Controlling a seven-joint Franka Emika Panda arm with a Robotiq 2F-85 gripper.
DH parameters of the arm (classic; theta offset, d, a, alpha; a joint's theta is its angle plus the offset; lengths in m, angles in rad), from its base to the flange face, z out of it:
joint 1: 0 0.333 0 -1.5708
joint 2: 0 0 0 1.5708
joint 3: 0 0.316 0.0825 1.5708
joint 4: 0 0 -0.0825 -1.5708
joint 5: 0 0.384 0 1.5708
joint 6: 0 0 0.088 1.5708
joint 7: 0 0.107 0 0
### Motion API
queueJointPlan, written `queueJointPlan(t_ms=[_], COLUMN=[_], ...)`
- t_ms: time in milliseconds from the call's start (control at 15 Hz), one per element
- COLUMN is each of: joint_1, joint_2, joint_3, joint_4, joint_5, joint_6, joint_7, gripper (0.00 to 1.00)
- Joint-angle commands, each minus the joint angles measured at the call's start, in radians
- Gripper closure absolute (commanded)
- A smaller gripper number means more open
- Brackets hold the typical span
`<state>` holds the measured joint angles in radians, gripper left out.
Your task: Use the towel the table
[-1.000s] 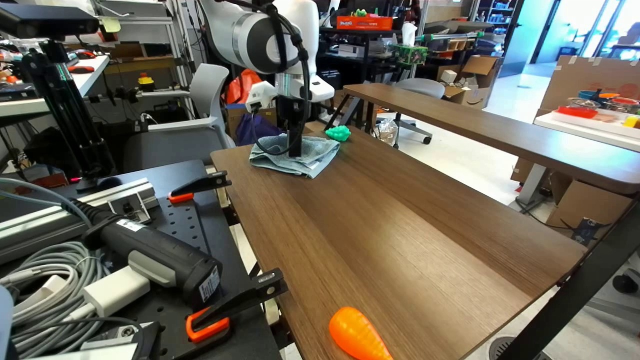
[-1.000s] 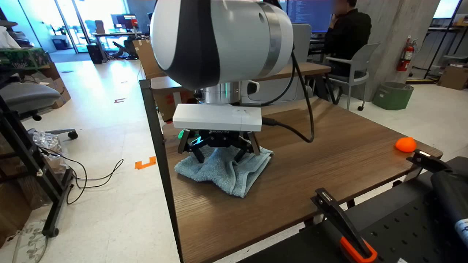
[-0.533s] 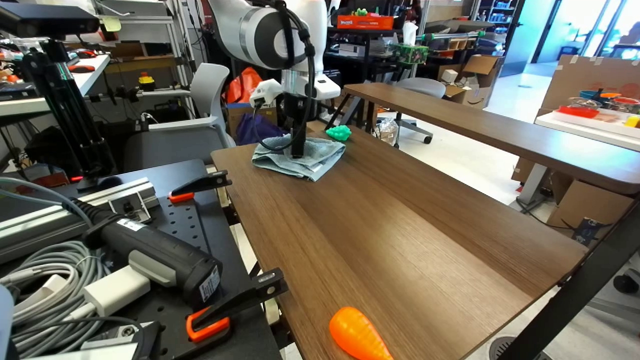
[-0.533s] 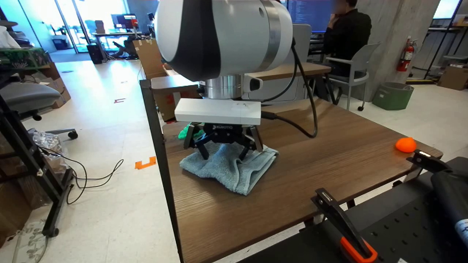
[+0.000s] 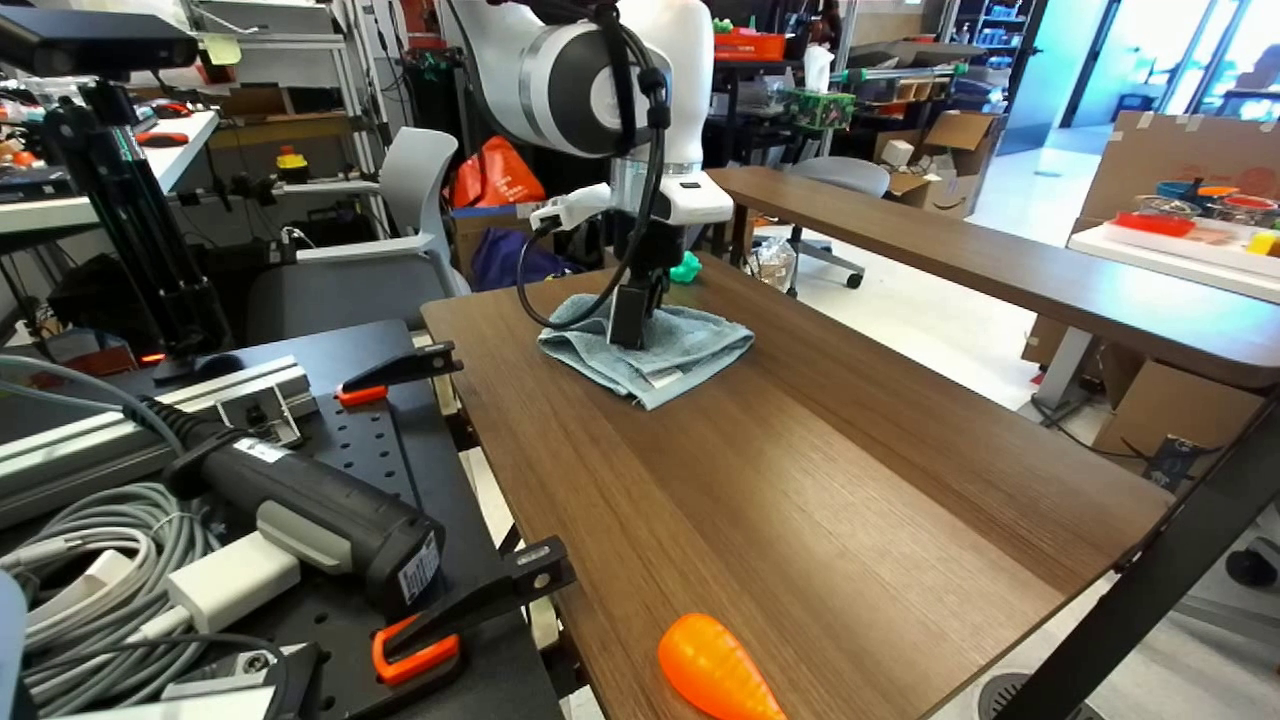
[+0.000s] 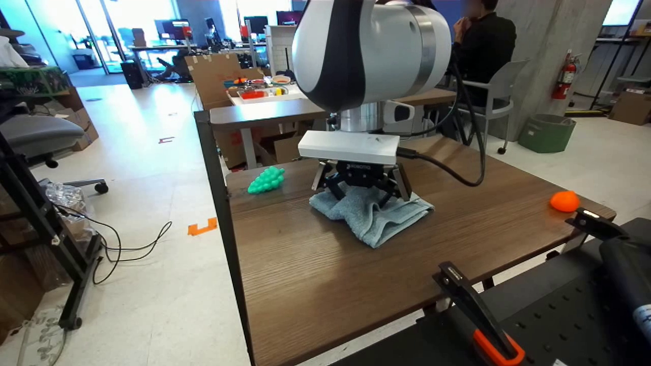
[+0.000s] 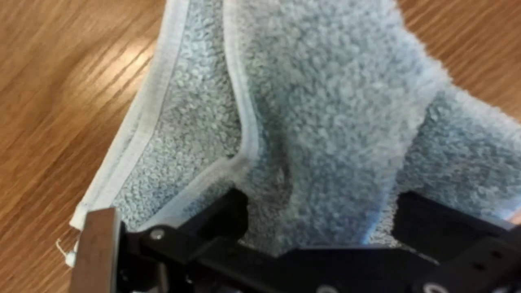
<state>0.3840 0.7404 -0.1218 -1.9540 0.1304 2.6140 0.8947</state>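
Observation:
The towel is grey-blue, folded and rumpled, and lies on the brown wooden table. It also shows in an exterior view and fills most of the wrist view. My gripper points down onto it in both exterior views. In the wrist view the gripper has its two black fingers well apart, with a raised bunch of towel filling the space between them. The fingers touch the bunch on both sides. The fingertips are sunk in the cloth and partly hidden. The towel still rests on the table.
A green grape-like toy lies near the table's end. An orange toy lies at the opposite end. A black side table with clamps, cables and a scanner stands along one long edge. A cable loop hangs from the wrist.
My gripper and the towel have slid together along the table, away from the green toy's end and towards the orange toy. The green toy is now uncovered in an exterior view.

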Motion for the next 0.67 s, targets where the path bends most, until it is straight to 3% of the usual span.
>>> queueJointPlan(t_ms=[0, 600], joint_1=[0.004, 0.105], joint_2=[0.034, 0.041], joint_3=[0.010, 0.123], joint_4=[0.005, 0.001], joint_5=[-0.029, -0.146], joint_6=[-0.005, -0.045], joint_7=[0.052, -0.024], gripper=[0.00, 0.00])
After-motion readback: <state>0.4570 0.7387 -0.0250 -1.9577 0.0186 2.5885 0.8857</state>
